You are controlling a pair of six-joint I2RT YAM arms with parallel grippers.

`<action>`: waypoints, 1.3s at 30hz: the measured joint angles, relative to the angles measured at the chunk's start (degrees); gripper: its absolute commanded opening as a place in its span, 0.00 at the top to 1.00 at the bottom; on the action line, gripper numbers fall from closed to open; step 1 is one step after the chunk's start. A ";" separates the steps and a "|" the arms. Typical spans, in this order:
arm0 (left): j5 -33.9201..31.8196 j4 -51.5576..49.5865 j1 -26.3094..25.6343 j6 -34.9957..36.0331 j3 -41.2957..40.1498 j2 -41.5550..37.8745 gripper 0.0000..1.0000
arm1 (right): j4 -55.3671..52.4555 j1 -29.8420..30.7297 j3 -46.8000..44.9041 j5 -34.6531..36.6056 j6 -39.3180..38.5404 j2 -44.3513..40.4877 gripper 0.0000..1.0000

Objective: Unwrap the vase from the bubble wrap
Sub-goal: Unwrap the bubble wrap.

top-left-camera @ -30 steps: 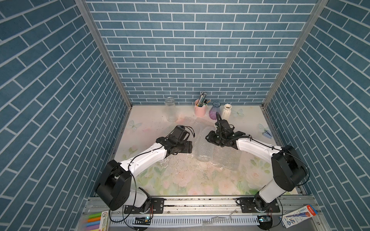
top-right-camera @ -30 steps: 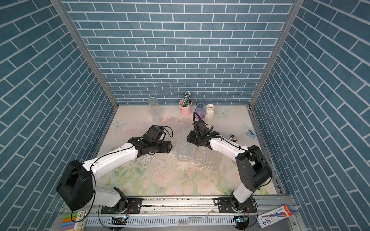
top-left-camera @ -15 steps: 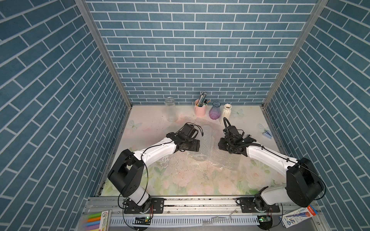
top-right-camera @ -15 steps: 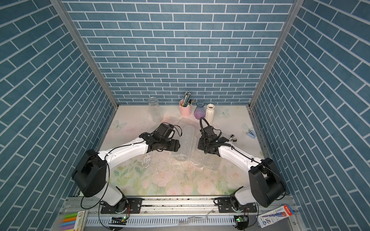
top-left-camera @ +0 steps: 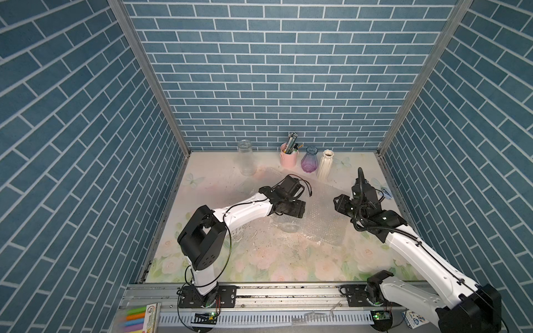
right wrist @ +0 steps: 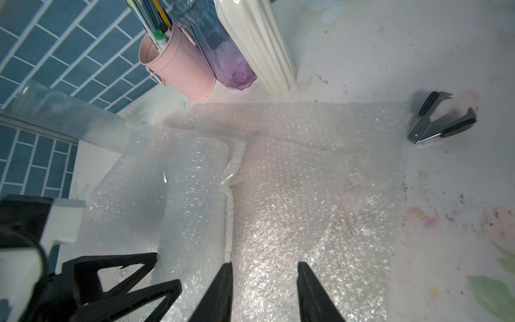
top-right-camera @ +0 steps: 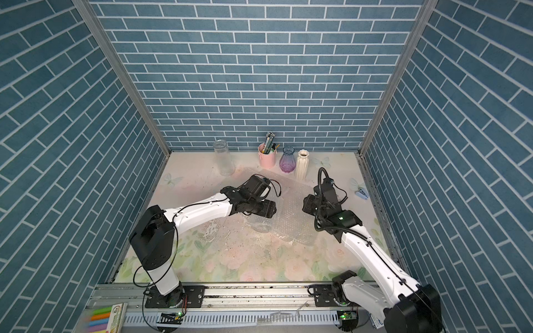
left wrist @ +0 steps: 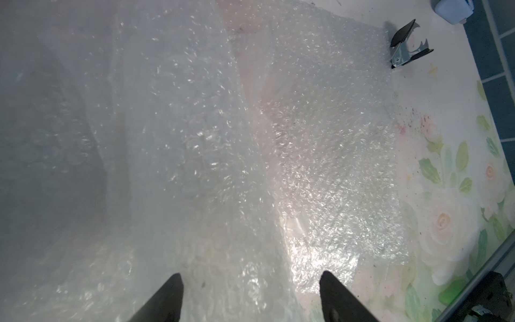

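I see the bubble wrap (top-left-camera: 326,219) lying on the table in front of the white vase (top-left-camera: 324,168), on the side nearer the robot's bases. Part of it is a flat, crinkly sheet. Part of it is a fat roll along the left side of that sheet. At the end of the roll far from the white vase, the wrapped vase (top-left-camera: 289,228) shows only as a clear round glass rim peeking out. My left gripper (top-left-camera: 301,210) is in front of the white vase and to its left, right at the roll. In the left wrist view its two black fingers (left wrist: 170,295) stand wide apart and the jaws are let go. One finger is over the roll, the other is just past the roll's edge over the flat sheet, and nothing is squeezed between them. I cannot tell if the tips touch the wrap. My right gripper (top-left-camera: 339,203) is in front of the white vase and a bit to its right, at the other side of the sheet, with the wrap between the two grippers. In the right wrist view its jaws are partly apart and hold nothing; the flat sheet lies under the gap. A small black and silver staple remover (right wrist: 443,120) lies just past the sheet's corner, to the right of the white vase.
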 measured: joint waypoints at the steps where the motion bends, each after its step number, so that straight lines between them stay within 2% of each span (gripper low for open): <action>1: -0.02 -0.37 -0.37 0.00 0.76 0.39 0.22 | -0.50 -0.15 0.00 0.15 -0.22 -0.87 0.60; 13: 0.00 -1.81 -5.29 -0.28 8.83 7.80 0.22 | -5.31 -0.87 0.00 0.90 -0.81 -8.76 0.60; 23: 1.46 -2.10 -7.61 -1.14 16.37 16.46 0.23 | -10.25 -0.96 1.68 4.90 -1.42 -15.87 0.60; 34: 5.44 -4.11 -12.15 -1.07 32.94 28.37 0.22 | -12.66 -1.03 3.85 8.59 -2.91 -20.04 0.60; 39: 7.56 -5.77 -13.20 -0.11 38.10 29.31 0.22 | -12.83 -1.03 4.94 9.64 -4.00 -22.84 0.60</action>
